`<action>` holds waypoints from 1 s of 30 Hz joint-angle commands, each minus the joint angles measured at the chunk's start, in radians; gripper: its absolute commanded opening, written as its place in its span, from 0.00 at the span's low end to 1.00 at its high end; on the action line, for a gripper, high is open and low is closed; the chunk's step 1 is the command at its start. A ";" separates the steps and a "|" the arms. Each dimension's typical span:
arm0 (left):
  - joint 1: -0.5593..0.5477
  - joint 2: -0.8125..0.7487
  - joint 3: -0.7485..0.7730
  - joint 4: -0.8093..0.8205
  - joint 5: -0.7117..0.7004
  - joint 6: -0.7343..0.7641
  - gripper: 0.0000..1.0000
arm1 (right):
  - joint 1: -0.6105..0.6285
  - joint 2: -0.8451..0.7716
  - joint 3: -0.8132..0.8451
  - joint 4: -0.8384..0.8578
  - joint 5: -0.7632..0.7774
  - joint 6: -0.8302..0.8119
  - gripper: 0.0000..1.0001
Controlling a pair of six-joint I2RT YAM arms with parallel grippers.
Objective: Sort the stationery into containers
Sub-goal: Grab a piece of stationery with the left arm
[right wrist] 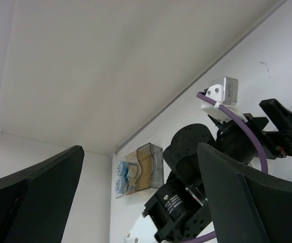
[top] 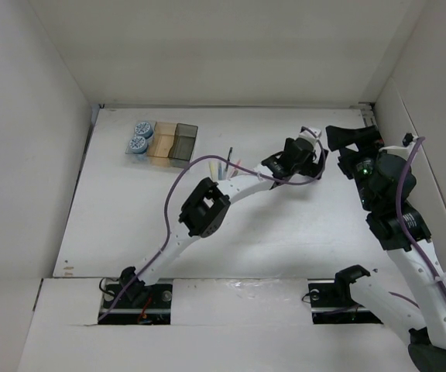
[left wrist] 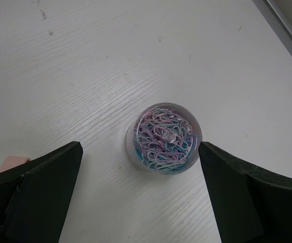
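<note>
A round clear tub of pastel paper clips (left wrist: 165,137) stands on the white table, right at the tips of my left gripper (left wrist: 140,152), which is open and touches nothing. From above, the left gripper (top: 313,161) covers the tub. A small pink piece (left wrist: 14,162) shows beside the left finger. Thin pens (top: 227,166) lie by the left forearm. The containers (top: 173,144) stand far left, with two blue-and-white tape rolls (top: 139,136) in the clear tray. My right gripper (top: 339,138) hangs open in the air, nothing between its fingers (right wrist: 49,182), facing the containers (right wrist: 148,164).
White walls close the table in at the back, left and right. The left arm (top: 207,209) reaches diagonally across the middle. The right arm (top: 393,209) stands along the right side, close to the left wrist.
</note>
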 commanded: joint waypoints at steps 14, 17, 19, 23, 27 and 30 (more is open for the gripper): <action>-0.034 0.074 0.107 0.108 0.072 0.017 0.86 | 0.016 -0.005 0.013 0.056 -0.076 -0.036 1.00; -0.034 0.083 0.107 0.117 0.063 0.008 0.83 | 0.016 -0.005 0.003 0.065 -0.087 -0.036 1.00; -0.034 0.083 0.107 0.117 0.054 0.008 0.80 | 0.016 -0.005 -0.007 0.074 -0.096 -0.036 1.00; -0.034 0.083 0.107 0.117 0.029 0.008 0.74 | 0.016 -0.005 -0.007 0.074 -0.105 -0.036 1.00; -0.034 0.083 0.107 0.126 0.020 0.008 0.65 | 0.016 -0.005 -0.016 0.074 -0.114 -0.036 0.99; -0.034 0.072 0.082 0.146 0.020 0.017 0.59 | 0.016 -0.005 -0.016 0.074 -0.114 -0.045 0.98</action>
